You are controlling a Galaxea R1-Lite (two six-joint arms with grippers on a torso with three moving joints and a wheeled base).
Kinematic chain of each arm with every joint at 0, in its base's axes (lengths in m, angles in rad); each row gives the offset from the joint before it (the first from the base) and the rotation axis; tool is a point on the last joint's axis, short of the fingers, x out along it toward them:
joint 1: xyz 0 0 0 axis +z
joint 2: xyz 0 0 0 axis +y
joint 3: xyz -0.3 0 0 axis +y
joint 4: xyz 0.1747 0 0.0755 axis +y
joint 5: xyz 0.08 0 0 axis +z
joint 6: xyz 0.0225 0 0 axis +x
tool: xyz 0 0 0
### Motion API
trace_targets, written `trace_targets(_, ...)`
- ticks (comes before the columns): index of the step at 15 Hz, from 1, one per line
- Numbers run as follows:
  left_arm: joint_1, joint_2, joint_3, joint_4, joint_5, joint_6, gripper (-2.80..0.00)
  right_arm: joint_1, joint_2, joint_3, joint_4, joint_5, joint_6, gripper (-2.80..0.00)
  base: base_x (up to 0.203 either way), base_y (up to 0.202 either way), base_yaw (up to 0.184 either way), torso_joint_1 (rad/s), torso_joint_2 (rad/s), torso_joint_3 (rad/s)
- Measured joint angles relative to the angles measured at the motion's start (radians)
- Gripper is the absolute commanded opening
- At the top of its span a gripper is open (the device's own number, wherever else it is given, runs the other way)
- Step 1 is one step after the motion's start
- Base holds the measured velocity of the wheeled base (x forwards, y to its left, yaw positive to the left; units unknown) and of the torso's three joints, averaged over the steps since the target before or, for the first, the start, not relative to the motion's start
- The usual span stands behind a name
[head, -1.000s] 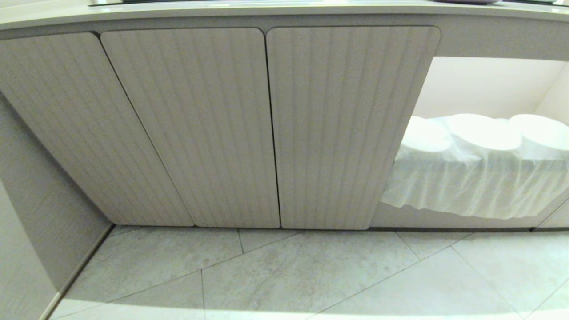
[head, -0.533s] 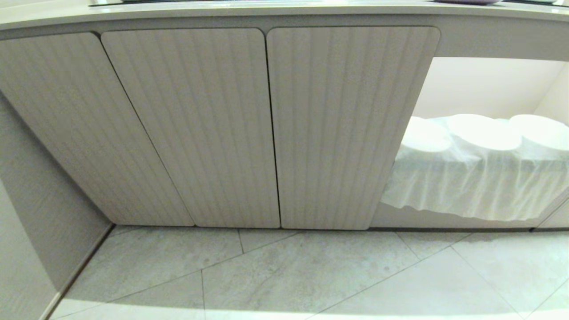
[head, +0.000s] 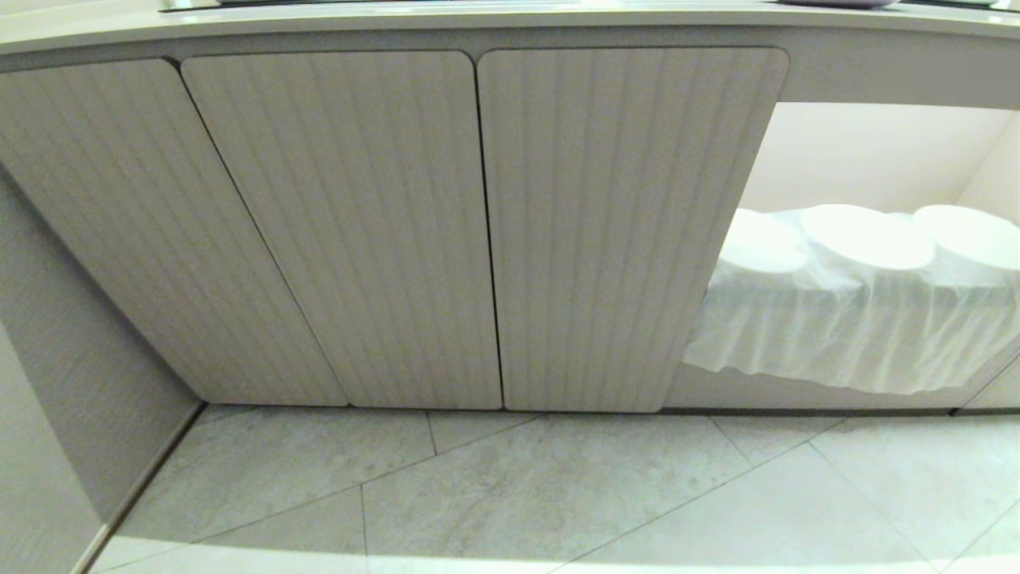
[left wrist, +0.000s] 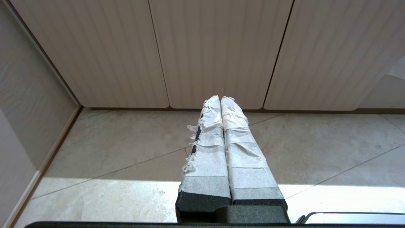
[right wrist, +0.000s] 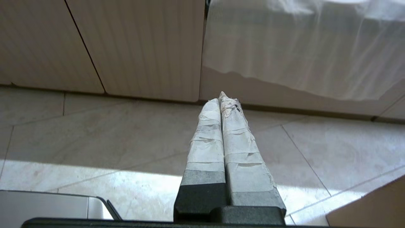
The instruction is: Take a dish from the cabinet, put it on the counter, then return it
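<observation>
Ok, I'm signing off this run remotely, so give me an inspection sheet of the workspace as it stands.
Surface: cream counter, edge only in view.
Job's things: beige ribbed cabinet doors all closed; off-white dish nothing seen.
Clutter: white plate stacks under clear wrap in the open niche.
Grippers: left gripper shut, empty, over grey floor tiles; right gripper shut, empty, near the niche.
Cables: nothing seen.
Surroundings: side wall panel at left.
</observation>
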Motion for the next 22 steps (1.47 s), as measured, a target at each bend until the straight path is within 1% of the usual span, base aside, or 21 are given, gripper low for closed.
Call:
trace_targets(5,0.000,0.000,0.000,0.000,0.000,0.000,-2.80,0.001,-0.033,0.000,0.000,0.000,0.000,-2.80,0.000,0.000,0.000,0.000,0.00,0.000)
trace_targets(22,0.000,0.000,0.000,0.000,0.000,0.000,-2.80,0.001,-0.036,0.000,-0.001,-0.001,0.012,-2.80,0.000,0.000,0.000,0.000,0.00,0.000)
